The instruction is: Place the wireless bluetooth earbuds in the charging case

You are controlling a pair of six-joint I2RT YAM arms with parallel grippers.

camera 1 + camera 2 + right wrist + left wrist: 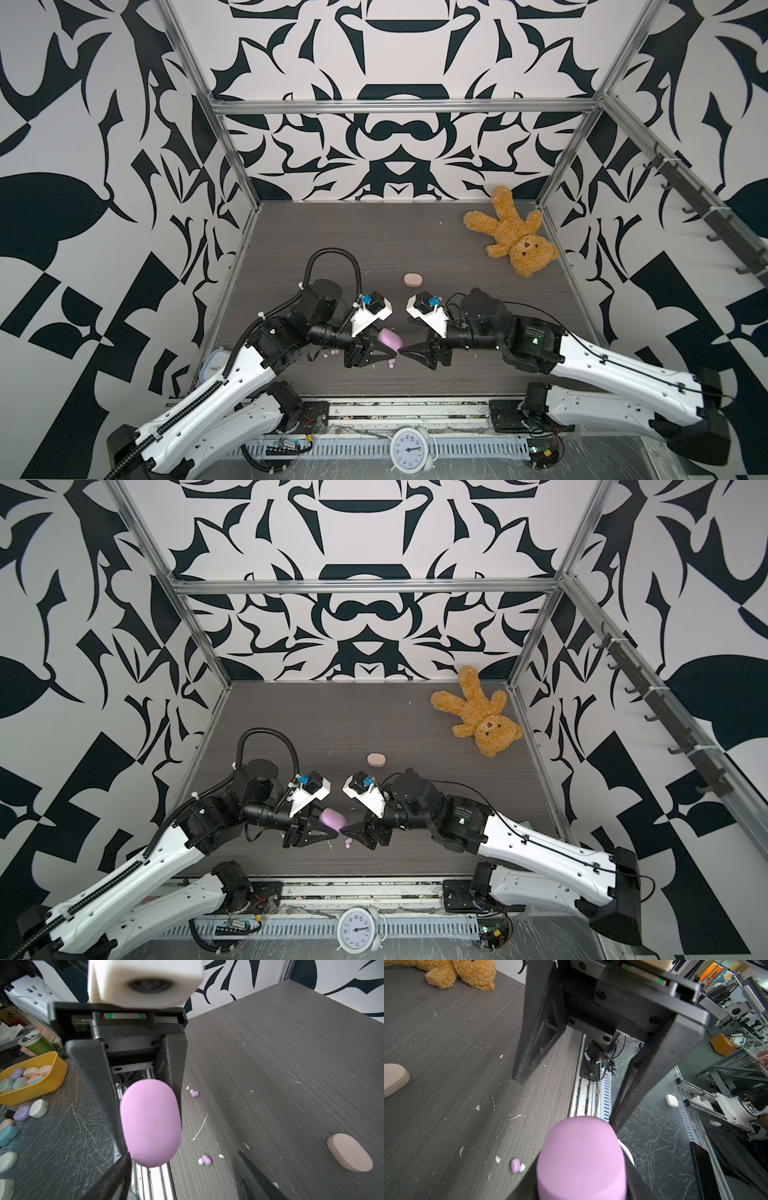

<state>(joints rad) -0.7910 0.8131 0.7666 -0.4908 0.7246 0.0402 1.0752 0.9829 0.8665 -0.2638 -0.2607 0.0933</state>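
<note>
Not much is done, by my reading. The left gripper (392,348) is clamped tight on the sides of the lilac case (150,1124), held up near the front edge of the table (415,232), and its lid looks shut. The right gripper (566,1103) faces it, jaws spread wide and empty. The near earbud (204,1160) lies loose just in front of the grippers, the left earbud (195,1093) further left. The peach case (413,279) sits shut beyond them, and I can't find any peach buds. Opening and seating both remain

Top views overhead, wrist views close — facing across lilac case (581,1157)
</note>
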